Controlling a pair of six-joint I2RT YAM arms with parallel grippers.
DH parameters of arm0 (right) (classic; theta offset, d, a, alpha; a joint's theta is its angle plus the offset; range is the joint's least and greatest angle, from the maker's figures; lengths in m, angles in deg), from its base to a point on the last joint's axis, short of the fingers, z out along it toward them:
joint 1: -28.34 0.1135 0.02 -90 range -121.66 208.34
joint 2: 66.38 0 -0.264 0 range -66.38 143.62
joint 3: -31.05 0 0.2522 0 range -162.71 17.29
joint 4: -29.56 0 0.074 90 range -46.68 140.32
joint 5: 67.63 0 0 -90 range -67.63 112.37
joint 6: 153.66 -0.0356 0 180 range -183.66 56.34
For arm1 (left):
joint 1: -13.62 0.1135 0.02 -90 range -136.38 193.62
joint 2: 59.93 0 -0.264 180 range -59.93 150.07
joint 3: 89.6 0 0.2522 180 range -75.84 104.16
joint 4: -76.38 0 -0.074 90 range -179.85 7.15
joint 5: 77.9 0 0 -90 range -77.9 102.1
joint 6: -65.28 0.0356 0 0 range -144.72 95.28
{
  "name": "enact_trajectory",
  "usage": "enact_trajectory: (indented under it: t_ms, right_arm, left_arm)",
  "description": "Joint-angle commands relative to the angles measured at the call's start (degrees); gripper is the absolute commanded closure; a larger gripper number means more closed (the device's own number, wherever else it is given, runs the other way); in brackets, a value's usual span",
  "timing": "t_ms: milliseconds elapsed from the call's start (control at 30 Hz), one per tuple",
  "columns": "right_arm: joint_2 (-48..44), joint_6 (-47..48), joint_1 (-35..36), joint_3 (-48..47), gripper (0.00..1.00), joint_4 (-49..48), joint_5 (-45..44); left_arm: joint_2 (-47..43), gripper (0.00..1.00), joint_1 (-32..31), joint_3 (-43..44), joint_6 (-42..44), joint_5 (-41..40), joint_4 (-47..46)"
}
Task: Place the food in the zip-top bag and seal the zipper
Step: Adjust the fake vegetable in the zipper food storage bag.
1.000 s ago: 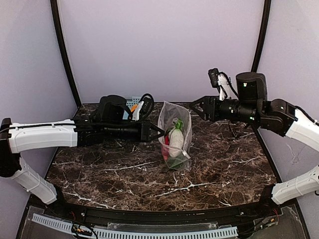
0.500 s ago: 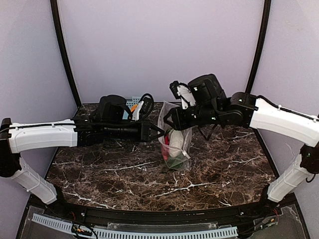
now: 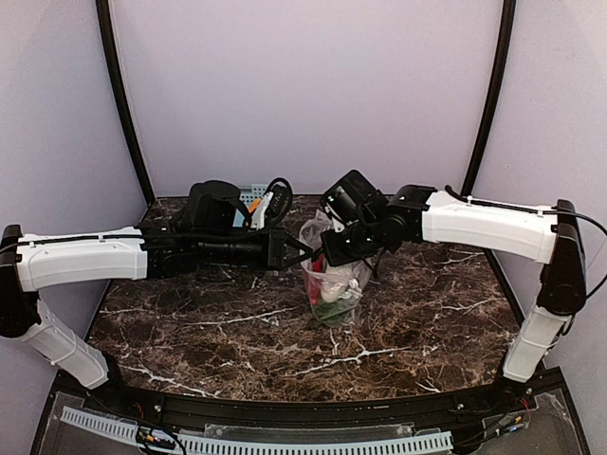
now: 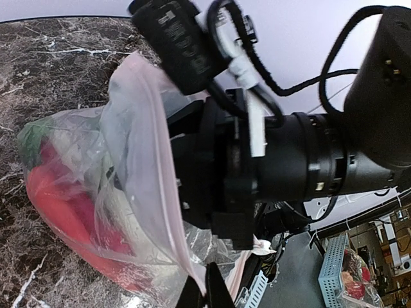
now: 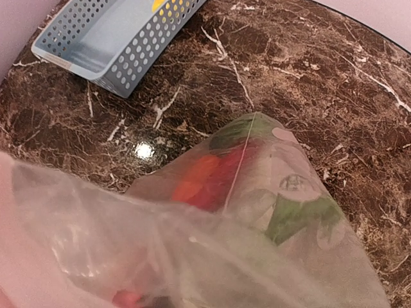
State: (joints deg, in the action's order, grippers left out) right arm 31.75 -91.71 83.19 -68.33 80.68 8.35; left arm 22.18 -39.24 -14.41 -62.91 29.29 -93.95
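The clear zip-top bag (image 3: 334,282) stands upright mid-table with food inside: a red-orange piece (image 5: 205,176), a green leafy one (image 5: 297,212) and a white one (image 3: 334,270). Its pinkish zipper (image 4: 149,154) runs along the open top edge. My left gripper (image 3: 303,254) is shut on that edge; in the left wrist view its fingertips (image 4: 204,290) pinch the pink strip. My right gripper (image 3: 329,252) reaches into the bag's mouth from the right. Bag film covers its fingers in the right wrist view, so their stance is hidden.
A light-blue lattice basket (image 5: 109,38) sits at the back left, behind my left arm (image 3: 142,254), with a yellow piece (image 5: 164,4) in it. Dark marble table (image 3: 427,322) surrounds the bag. A black frame post (image 3: 123,104) rises at each back corner.
My right arm swung left from the back right down into the bag's mouth, crumpling its top. The left arm and its grip have not moved.
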Motion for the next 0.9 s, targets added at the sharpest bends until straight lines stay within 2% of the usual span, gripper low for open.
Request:
enact_trajectory:
  t_ms: [0, 167, 300, 567, 733, 867]
  right_arm:
    - [3.8, -0.9, -1.0, -0.7, 0.81, 1.2, -0.6]
    - [5.0, -1.5, -1.7, 0.1, 0.83, 1.0, -0.1]
    - [2.4, -1.1, -1.8, 0.3, 0.82, 0.8, 1.0]
    - [-10.3, 0.2, -1.6, 4.0, 0.66, -2.0, 9.2]
    - [-17.7, -0.7, -1.6, 6.9, 0.56, -1.2, 9.1]
    - [-21.6, -1.2, -1.7, 8.0, 0.52, -0.1, 7.4]
  left_arm:
    - [-1.3, 0.99, 0.3, -0.4, -0.2, 1.3, -1.6]
    - [-1.5, 0.99, 0.3, -0.4, -0.5, 1.4, -1.9]
    - [-1.8, 0.99, 0.3, -0.5, -0.2, 1.0, -1.4]
    - [-2.0, 0.99, 0.4, 0.2, 0.4, 0.1, -0.1]
    - [-2.0, 0.99, 0.3, 0.5, 0.7, -0.2, 0.6]
    - [-2.0, 0.99, 0.3, 0.5, 0.8, -0.3, 1.0]
